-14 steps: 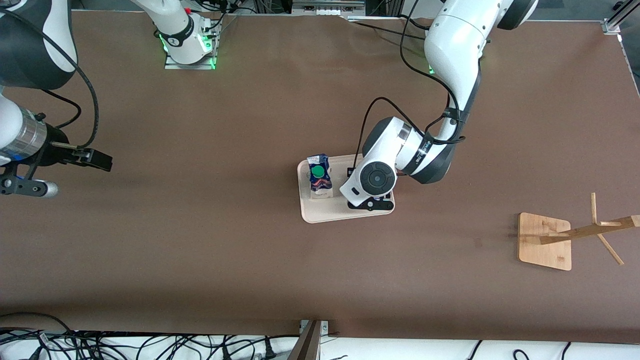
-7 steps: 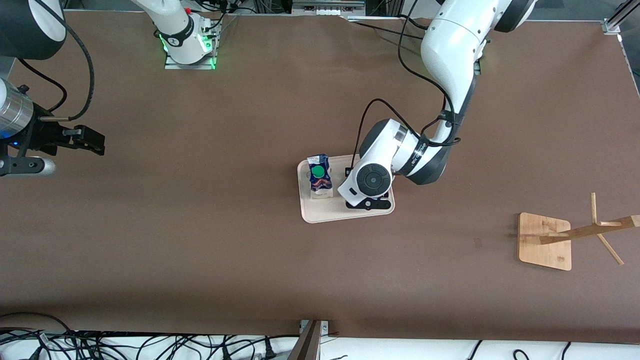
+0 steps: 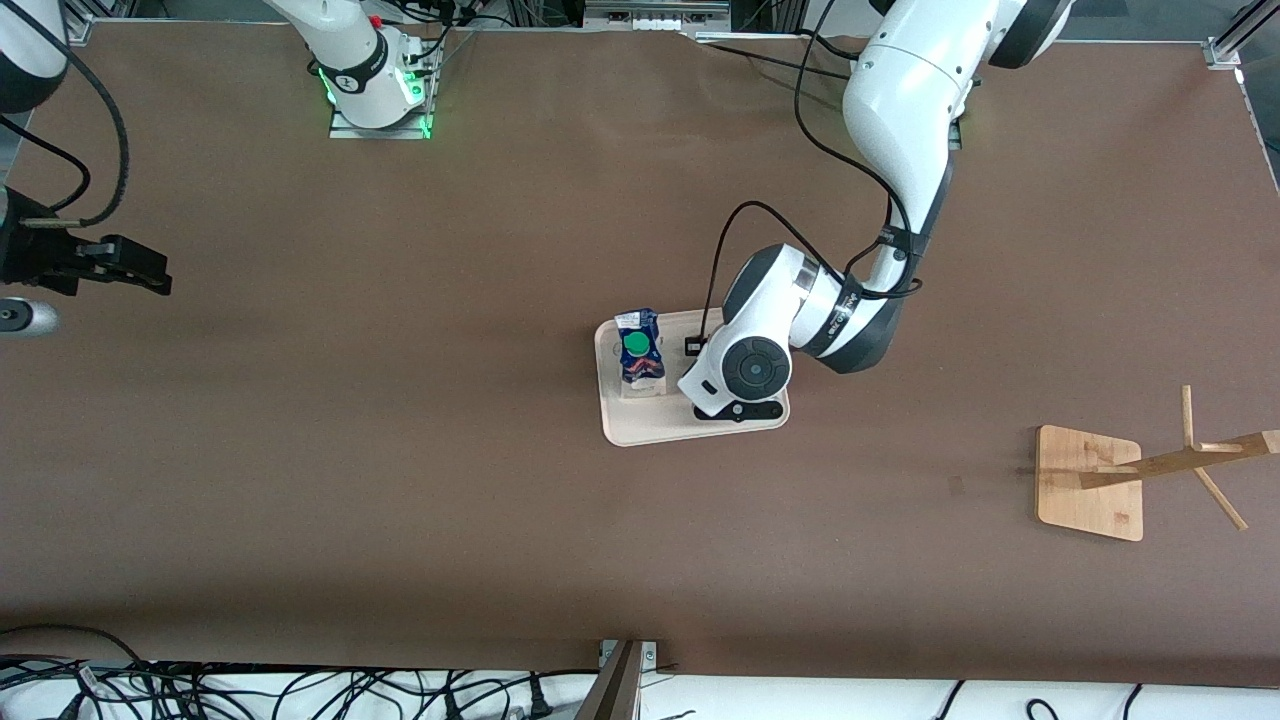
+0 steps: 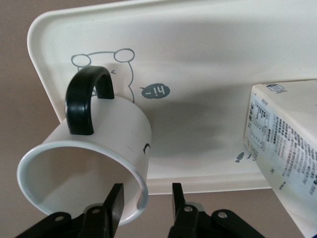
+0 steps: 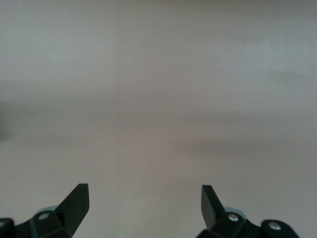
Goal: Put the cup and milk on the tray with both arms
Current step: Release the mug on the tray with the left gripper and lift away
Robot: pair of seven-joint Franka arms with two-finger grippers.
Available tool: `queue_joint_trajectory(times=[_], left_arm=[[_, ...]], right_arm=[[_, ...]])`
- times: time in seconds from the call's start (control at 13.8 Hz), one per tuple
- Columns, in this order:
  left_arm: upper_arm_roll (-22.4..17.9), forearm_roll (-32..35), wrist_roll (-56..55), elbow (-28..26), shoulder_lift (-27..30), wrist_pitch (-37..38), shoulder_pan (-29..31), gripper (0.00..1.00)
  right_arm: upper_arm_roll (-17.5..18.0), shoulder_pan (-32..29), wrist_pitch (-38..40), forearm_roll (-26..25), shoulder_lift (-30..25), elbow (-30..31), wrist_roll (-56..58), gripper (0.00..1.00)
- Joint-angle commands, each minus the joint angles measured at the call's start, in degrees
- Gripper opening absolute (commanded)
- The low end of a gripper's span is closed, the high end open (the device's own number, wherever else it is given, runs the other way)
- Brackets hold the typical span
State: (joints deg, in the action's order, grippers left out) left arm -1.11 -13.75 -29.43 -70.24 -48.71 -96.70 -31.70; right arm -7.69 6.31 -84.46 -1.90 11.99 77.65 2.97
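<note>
The white cup [image 4: 99, 148] with its black handle stands on the pale tray [image 4: 198, 59], at the corner with the bunny drawing. My left gripper [image 4: 146, 191] is open and straddles the cup's rim, one finger inside and one outside, with a gap at the outer finger. The blue-and-white milk [image 3: 638, 352] carton with a green cap stands upright on the tray [image 3: 640, 425], toward the right arm's end. In the front view my left hand covers the cup. My right gripper [image 5: 144, 191] is open over bare table at the right arm's end.
A wooden rack [image 3: 1090, 482] with slanted pegs stands toward the left arm's end, nearer to the front camera than the tray. Cables lie along the table's front edge [image 3: 300, 690].
My left gripper's fingers have parted from the cup's rim and the wrist has shifted slightly. The right arm has drawn back toward the table's edge at its own end.
</note>
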Motion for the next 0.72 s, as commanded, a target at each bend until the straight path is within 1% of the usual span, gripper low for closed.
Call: queue_joint_trajectory(times=[0.0, 0.22, 0.36, 0.65], left_arm=[[-0.4, -1.4, -0.5, 2.1, -0.7, 0.6, 0.6, 1.0], [-0.6, -1.4, -0.5, 2.2, 1.6, 1.2, 2.5, 1.0], [-0.6, -1.4, -0.1, 2.2, 4.6, 1.4, 5.0, 1.0], [-0.8, -0.7, 0.3, 1.2, 12.9, 2.9, 9.0, 1.0]], right_arm=[[0.8, -2.8, 0.8, 1.2, -1.5, 2.2, 2.6, 1.0], [0.8, -3.9, 0.8, 1.0, -1.4, 2.2, 5.3, 1.0], [1.0, -3.8, 0.8, 1.1, -1.5, 2.4, 4.9, 1.0], [6.0, -7.3, 0.9, 1.0, -1.6, 2.5, 4.6, 1.0]])
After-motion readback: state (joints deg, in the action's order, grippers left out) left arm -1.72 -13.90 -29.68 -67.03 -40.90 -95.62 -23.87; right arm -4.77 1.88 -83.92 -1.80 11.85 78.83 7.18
